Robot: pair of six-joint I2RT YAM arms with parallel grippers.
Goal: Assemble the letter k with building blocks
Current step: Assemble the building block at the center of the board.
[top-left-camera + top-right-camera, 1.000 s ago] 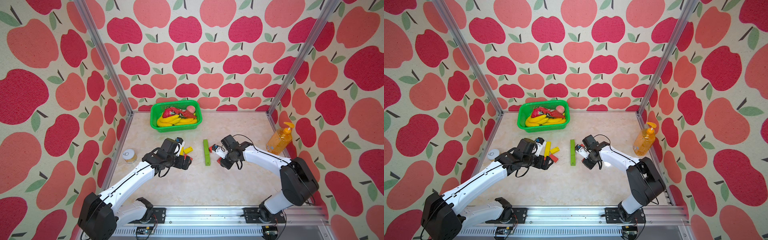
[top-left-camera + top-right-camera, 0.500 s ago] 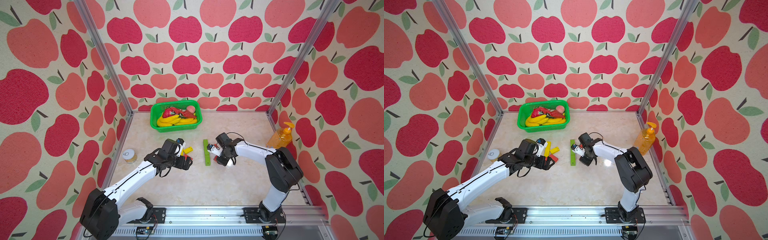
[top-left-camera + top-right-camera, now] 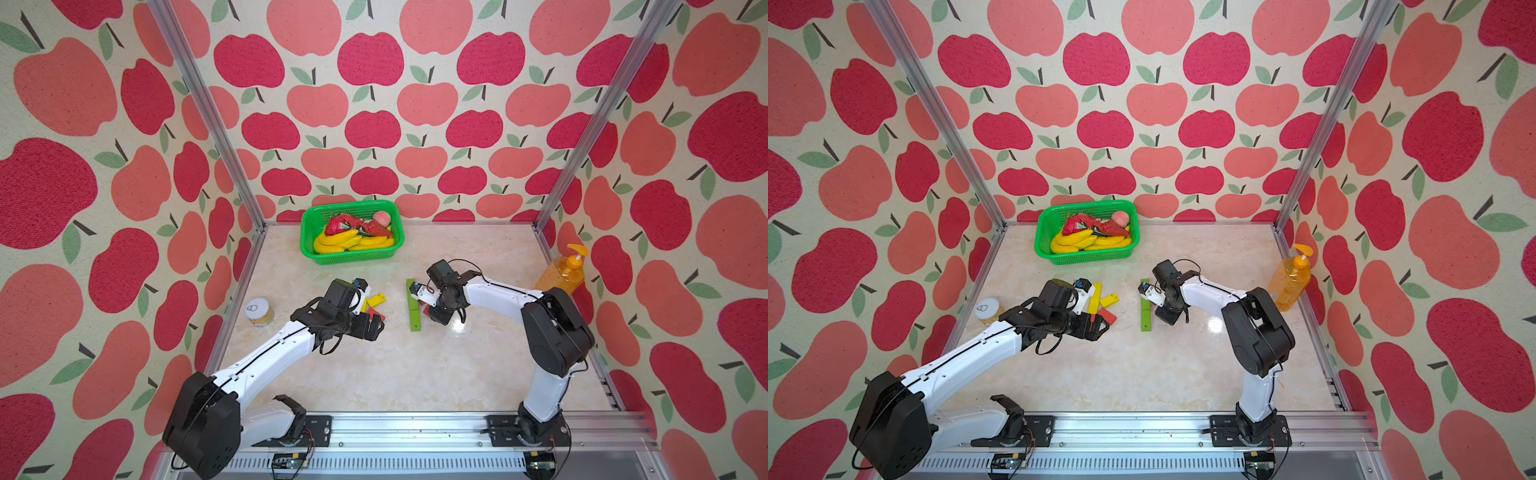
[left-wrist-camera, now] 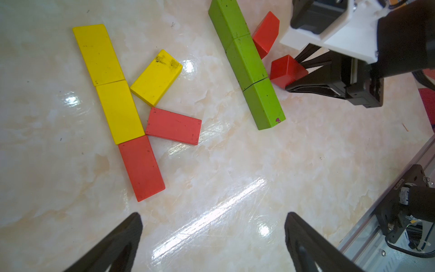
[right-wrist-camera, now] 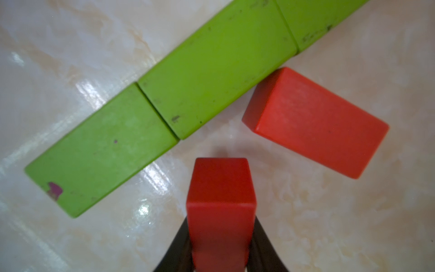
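Three green building blocks [image 4: 247, 63] lie end to end in a straight row [image 5: 188, 82], seen in both top views [image 3: 413, 305] [image 3: 1145, 307]. A red block [image 5: 315, 122] lies slanted against that row. My right gripper [image 5: 221, 221] is shut on another red block [image 5: 221, 207] [image 4: 286, 70], its end close to the row's side. Left of the row, two yellow blocks [image 4: 118, 111] and a red one [image 4: 141, 168] form a line, with a yellow [image 4: 156, 77] and a red [image 4: 173, 126] block branching off. My left gripper [image 4: 213, 219] [image 3: 376, 328] hovers open, with nothing in it, near them.
A green basket [image 3: 309, 232] with toy bananas and other toys stands at the back. An orange soap bottle [image 3: 561, 272] is by the right wall, a small lidded jar [image 3: 259, 311] by the left wall. A metal rail [image 3: 415, 428] runs along the front.
My right arm's elbow has swung in to the left and its gripper, still holding the red block, has moved slightly closer to the green row. The left arm has barely moved.
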